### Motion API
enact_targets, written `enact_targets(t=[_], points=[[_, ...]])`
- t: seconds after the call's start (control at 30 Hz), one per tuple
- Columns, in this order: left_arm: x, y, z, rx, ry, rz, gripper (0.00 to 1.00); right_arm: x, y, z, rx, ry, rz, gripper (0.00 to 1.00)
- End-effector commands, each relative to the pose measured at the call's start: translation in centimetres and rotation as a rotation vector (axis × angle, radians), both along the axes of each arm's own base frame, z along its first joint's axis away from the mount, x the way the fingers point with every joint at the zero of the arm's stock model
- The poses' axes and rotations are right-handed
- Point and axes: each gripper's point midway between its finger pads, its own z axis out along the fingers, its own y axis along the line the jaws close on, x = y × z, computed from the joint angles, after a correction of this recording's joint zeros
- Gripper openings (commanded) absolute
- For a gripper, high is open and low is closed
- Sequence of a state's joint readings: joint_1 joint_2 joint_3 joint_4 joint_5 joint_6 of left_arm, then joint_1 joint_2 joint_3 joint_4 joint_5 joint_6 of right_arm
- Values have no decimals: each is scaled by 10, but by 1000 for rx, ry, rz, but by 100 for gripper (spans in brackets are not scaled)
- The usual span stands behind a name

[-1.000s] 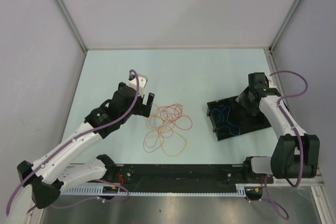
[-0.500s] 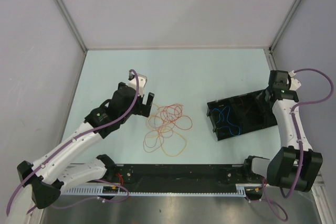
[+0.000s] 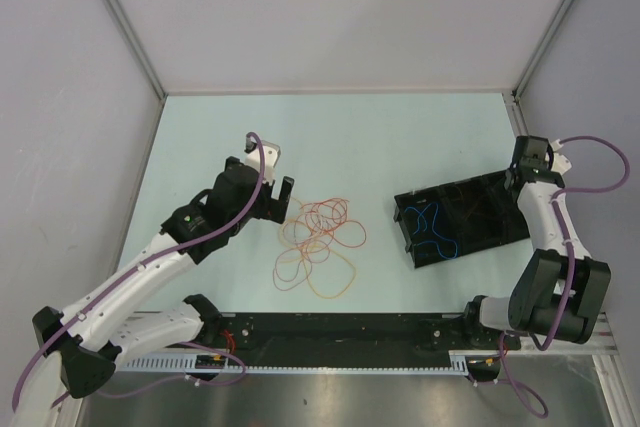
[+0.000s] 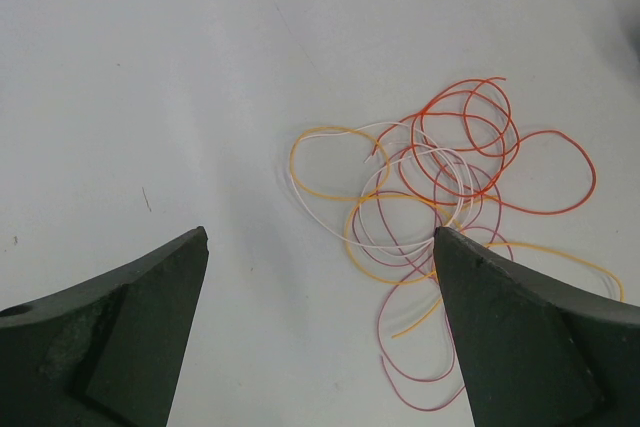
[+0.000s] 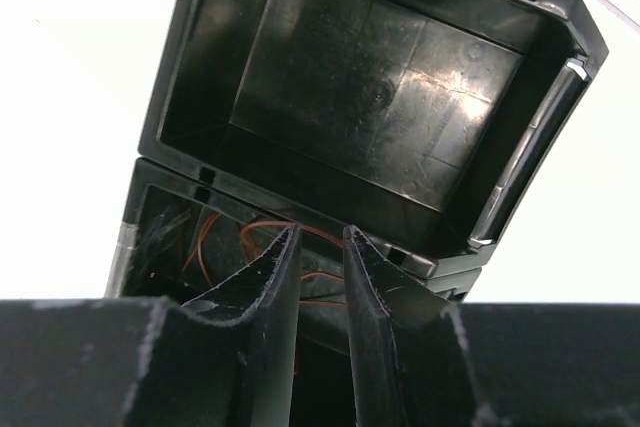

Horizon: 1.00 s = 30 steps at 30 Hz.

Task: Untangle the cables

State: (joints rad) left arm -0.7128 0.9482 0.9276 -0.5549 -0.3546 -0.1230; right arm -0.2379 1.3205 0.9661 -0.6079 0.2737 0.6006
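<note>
A loose tangle of cables (image 3: pixel 318 237) in orange, red, pink and white lies on the table's middle; it also shows in the left wrist view (image 4: pixel 440 177). My left gripper (image 3: pixel 278 197) is open and empty, hovering just left of the tangle, its jaws wide apart (image 4: pixel 320 237). A blue cable (image 3: pixel 430 227) lies in an open black box (image 3: pixel 470 209). An orange cable (image 5: pixel 250 237) shows inside the box too. My right gripper (image 3: pixel 515 175) is at the box's far right end, its jaws (image 5: pixel 315 232) almost closed with nothing between them.
The box's lid (image 5: pixel 380 87) stands open and empty. Grey walls enclose the table on the left, back and right. The right arm sits close to the right wall post (image 3: pixel 520 107).
My right gripper has pulled back from over the box's middle to its far right end, near the wall. The left arm and the tangle have not moved.
</note>
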Motion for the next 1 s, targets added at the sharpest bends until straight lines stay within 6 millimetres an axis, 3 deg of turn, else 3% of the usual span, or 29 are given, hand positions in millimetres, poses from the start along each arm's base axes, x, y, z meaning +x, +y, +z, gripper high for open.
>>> enact_targets(t=[0.0, 0.2, 0.57, 0.77, 0.9, 0.97], points=[[3, 0, 8, -24, -30, -3, 99, 5, -10, -2, -35, -15, -27, 28], [2, -1, 9, -26, -33, -5, 99, 6, -3, -11, 5, -8, -9, 23], [3, 0, 9, -25, -35, -3, 99, 4, 39, -20, 93, -7, 106, 18], [3, 0, 8, -23, -35, 0, 99, -5, 43, -31, 89, 25, 121, 17], [3, 1, 7, -21, -35, 2, 99, -7, 41, -20, 70, 0, 129, 16], [3, 1, 7, -18, -33, 2, 99, -5, 42, -4, 54, -54, 146, 16]])
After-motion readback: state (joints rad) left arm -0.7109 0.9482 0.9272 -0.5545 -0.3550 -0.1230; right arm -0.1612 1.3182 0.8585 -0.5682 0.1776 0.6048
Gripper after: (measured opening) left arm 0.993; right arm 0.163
